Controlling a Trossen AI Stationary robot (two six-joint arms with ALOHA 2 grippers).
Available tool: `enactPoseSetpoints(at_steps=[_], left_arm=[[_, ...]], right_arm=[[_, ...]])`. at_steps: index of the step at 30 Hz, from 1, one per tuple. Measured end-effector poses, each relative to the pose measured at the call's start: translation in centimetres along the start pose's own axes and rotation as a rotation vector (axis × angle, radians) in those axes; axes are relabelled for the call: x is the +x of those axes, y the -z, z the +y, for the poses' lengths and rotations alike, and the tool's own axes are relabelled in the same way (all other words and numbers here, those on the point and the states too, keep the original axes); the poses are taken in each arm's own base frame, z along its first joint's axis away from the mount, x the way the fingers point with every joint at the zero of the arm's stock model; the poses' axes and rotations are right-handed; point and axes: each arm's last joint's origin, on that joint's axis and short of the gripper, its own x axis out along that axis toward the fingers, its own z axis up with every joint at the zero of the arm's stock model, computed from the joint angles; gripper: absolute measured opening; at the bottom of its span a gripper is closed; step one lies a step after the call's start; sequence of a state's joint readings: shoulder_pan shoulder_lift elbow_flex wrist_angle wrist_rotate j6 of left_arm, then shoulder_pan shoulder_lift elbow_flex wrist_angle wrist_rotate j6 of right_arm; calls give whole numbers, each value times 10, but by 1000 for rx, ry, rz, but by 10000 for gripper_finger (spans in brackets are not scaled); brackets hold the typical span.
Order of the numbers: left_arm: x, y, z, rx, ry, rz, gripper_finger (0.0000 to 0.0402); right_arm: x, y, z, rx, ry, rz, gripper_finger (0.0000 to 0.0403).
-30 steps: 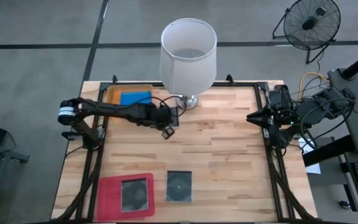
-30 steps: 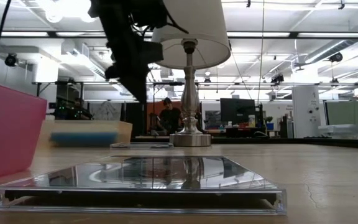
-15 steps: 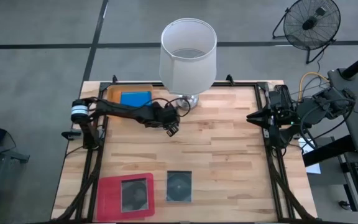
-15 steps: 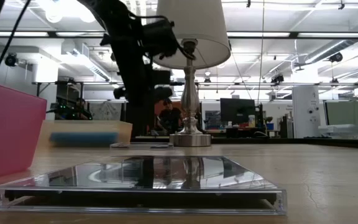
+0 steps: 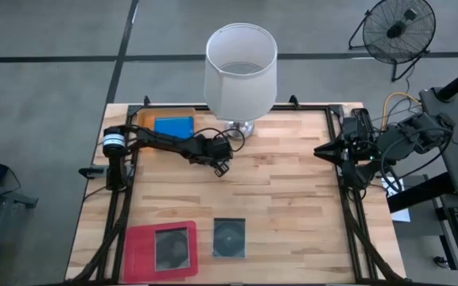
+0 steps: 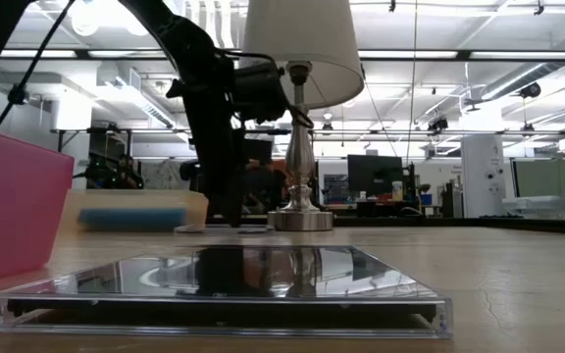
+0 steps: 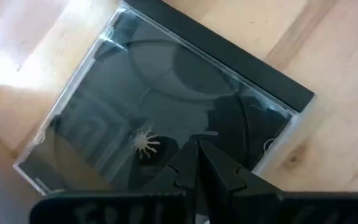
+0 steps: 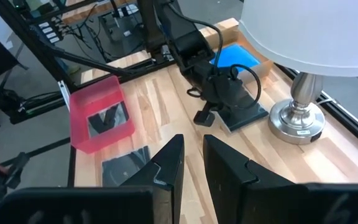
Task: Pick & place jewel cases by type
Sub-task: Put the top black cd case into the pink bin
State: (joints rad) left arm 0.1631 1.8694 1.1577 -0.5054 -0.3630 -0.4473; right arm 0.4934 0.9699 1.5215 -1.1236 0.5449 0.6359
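From where I stand, the left gripper (image 7: 197,163) hangs low over a dark transparent jewel case (image 7: 166,106) lying flat on the desk (image 5: 293,191) just beside the lamp base (image 8: 301,120), near the desk's far edge. Its fingers are pressed together with nothing between them, the tips right above the case's lid; I cannot tell whether they touch it. A blue jewel case (image 5: 173,125) lies in the orange tray (image 5: 145,119) at the far left corner. At the near edge, one dark case (image 5: 173,247) lies inside the pink tray (image 5: 140,254) toward the near left corner, and another dark case (image 5: 229,237) lies flat on the wood just beside that tray. The right gripper (image 8: 192,158) waits by the right edge, jaws slightly parted, holding nothing.
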Motion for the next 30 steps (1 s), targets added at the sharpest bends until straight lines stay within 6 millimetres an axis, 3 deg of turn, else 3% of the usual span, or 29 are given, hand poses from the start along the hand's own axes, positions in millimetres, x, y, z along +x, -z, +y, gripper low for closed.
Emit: enactPoseSetpoints(at_steps=[10,23,30], left_arm=[[-8,1,-13,-58,125,29,0],[-41,2,-68,-124,417,-29,0],[-54,3,-72,-132,313,-134,0]], right_arm=[[0,0,0,-8,0,1,56],[0,0,0,-54,0,1,56],[0,0,0,-60,0,1,56]])
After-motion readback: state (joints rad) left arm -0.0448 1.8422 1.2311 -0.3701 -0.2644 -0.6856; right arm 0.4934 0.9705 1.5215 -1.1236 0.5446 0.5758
